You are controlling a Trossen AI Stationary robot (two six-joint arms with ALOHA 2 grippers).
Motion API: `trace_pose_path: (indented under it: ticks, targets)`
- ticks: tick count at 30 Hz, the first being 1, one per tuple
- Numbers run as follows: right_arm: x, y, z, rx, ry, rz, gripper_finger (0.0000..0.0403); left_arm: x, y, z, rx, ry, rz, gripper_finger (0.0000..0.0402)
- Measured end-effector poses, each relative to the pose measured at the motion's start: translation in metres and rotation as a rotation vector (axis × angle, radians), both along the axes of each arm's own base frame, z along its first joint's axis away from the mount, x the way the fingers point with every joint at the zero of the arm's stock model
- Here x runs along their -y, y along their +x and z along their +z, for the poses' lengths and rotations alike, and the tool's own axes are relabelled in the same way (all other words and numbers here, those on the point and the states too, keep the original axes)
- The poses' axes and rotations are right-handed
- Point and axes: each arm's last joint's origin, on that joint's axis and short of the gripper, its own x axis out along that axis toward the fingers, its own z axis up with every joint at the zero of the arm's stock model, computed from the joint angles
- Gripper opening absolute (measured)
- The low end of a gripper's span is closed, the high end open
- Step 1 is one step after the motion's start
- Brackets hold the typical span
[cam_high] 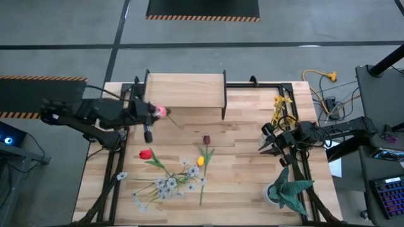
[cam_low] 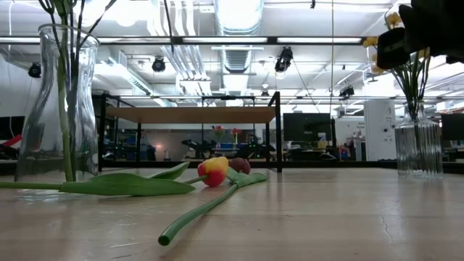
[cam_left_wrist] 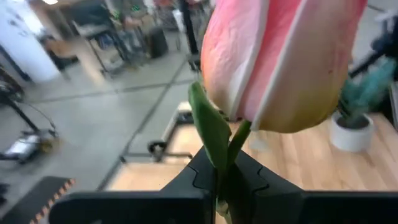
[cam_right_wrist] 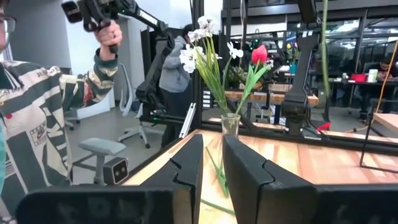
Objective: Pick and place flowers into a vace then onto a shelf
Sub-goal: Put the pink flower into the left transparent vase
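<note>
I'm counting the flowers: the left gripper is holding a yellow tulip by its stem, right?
Not quite. The left gripper is holding a pink tulip, not a yellow one. The left wrist view shows it, the stem pinched between the fingers. The yellow tulip lies on the table.

One camera looks straight down, one level across the tabletop [cam_low: 348, 217] — both share the shelf [cam_high: 185, 88].

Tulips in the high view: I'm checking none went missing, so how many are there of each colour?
Pink tulip: 1
Red tulip: 1
Dark maroon tulip: 1
Yellow tulip: 1
Total: 4
</note>
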Motion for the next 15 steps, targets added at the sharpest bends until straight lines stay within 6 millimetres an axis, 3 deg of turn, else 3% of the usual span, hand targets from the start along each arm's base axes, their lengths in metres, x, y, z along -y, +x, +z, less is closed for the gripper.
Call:
trace_pose_path:
  ticks: [5, 15]
  targets:
    - [0.000, 0.000, 0.000, 0.004, -0.005, -0.001, 0.0052, 0.003, 0.008, -0.019, -0.029, -0.105, 0.023, 0.0000]
    - [0.000, 0.000, 0.000, 0.006, -0.007, -0.001, 0.0052, 0.003, -0.008, -0.017, -0.002, -0.451, -0.025, 0.0000]
